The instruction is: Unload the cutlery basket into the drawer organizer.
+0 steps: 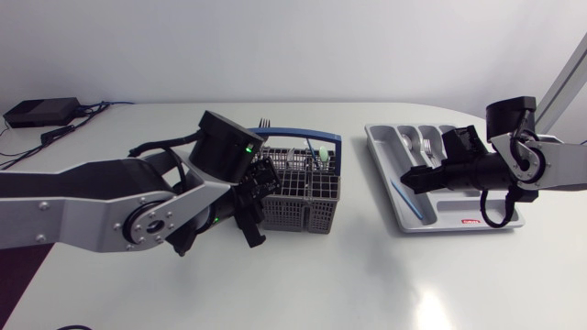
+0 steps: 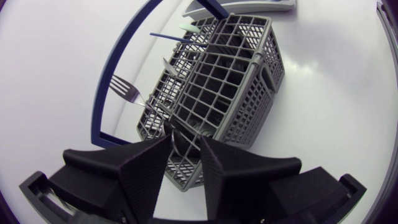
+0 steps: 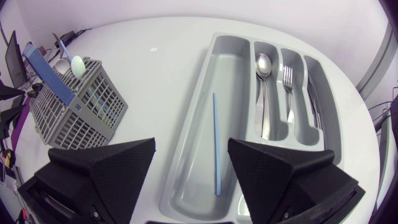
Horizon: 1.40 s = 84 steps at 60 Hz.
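Note:
The grey wire cutlery basket [image 1: 307, 194] with a blue handle stands mid-table. It holds a fork [image 2: 127, 92], a blue-handled piece [image 2: 168, 36] and a pale green spoon [image 2: 189, 27]. My left gripper [image 1: 255, 206] is at the basket's left end, its fingers [image 2: 149, 165] half open. The grey drawer organizer [image 1: 390, 188] lies to the right. My right gripper [image 1: 415, 179] hovers open and empty over its left side. In the organizer lie a blue stick [image 3: 216, 143], a spoon [image 3: 263, 65], a fork [image 3: 288, 78] and a knife [image 3: 314, 106].
A black box [image 1: 38, 112] with cables sits at the table's far left back corner. The basket's blue handle [image 1: 303, 136] arches over its far side. Bare white tabletop lies between the basket and the organizer and along the front edge.

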### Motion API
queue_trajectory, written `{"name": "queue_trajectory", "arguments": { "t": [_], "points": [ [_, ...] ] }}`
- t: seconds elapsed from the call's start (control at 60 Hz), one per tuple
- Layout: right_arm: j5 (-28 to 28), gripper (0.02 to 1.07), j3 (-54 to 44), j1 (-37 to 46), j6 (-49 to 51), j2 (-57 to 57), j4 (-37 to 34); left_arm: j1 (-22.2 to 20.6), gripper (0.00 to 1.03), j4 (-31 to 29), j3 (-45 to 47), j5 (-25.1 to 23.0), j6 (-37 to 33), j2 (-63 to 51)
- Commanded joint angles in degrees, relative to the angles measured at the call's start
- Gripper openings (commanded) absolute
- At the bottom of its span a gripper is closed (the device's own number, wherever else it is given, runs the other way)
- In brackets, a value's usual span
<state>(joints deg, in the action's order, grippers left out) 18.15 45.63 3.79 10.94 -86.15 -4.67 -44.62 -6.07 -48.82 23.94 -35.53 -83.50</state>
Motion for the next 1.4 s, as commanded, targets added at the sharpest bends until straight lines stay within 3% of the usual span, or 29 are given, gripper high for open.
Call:
{"name": "queue_trajectory", "arguments": {
  "t": [0.0, 0.467, 0.683, 0.767, 1.383],
  "points": [
    [0.22, 0.88, -1.42, -0.28, 1.1, 0.98, 0.01, 0.85, 0.51, 0.53, 1.62, 0.49, 1.25, -1.4],
    [0.39, 0.88, -1.68, -0.28, 1.54, 1.6, -0.08, 2.79, 0.51, 4.22, 1.71, 0.75, 0.81, -3.86],
    [0.48, 0.88, -1.68, -0.28, 1.8, 1.77, -0.08, 2.96, 0.2, 5.19, 1.62, 0.75, 0.64, -4.39],
    [0.48, 0.88, -1.68, -0.36, 1.89, 1.86, -0.08, 3.05, 0.16, 5.19, 1.71, 0.75, 0.55, -4.3],
    [0.39, 0.88, -2.03, -0.98, 1.89, 2.83, -0.17, 2.35, 0.13, 6.94, 2.59, 2.25, -1.39, 2.91]
  ]
}}
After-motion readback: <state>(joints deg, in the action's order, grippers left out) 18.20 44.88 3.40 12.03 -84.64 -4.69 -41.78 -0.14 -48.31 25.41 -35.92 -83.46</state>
